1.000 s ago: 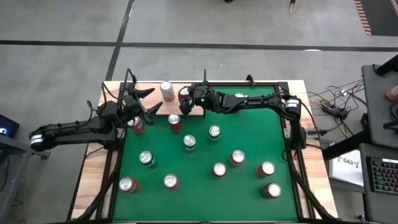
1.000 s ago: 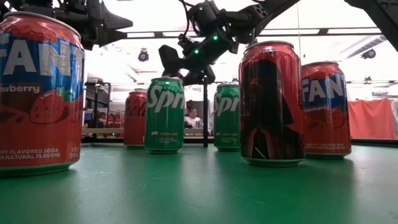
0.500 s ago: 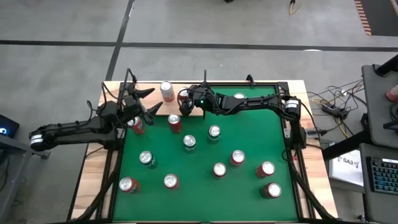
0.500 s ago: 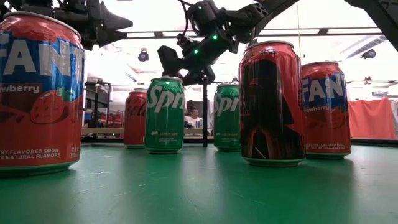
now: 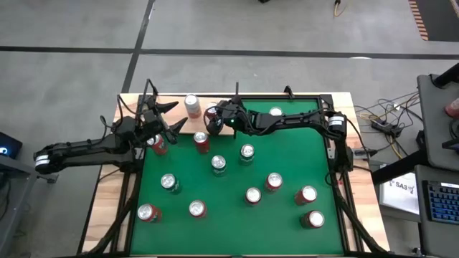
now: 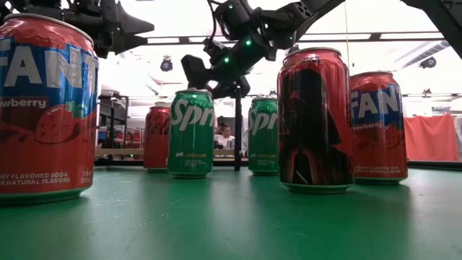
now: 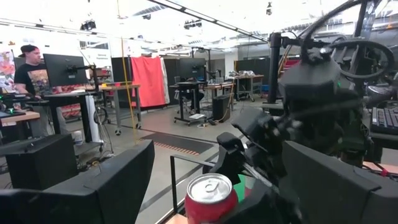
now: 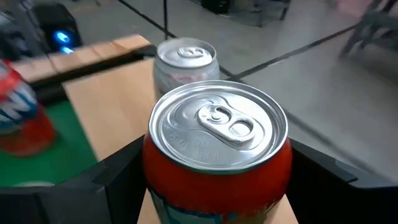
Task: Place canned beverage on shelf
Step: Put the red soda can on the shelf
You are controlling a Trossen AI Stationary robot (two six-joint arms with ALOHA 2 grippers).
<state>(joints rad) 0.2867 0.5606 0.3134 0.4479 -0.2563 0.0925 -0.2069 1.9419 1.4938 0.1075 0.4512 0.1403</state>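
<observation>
We hold the red can (image 8: 217,149) between the right gripper's (image 5: 213,120) fingers, above the shelf (image 8: 118,118) beside a pale can (image 8: 185,62). Placement is in hand; next, lower and release. The left gripper (image 5: 170,116) waits open nearby.

Layout, seen from above: the shelf (image 5: 188,127) spans the left part of the counter's (image 5: 287,168) 12 o'clock edge. One can (image 5: 192,104) stands on it; a second can (image 5: 212,117), at its 4 o'clock, sits within the right claw (image 5: 213,118). About twelve cans stand spread toward 6 o'clock.
</observation>
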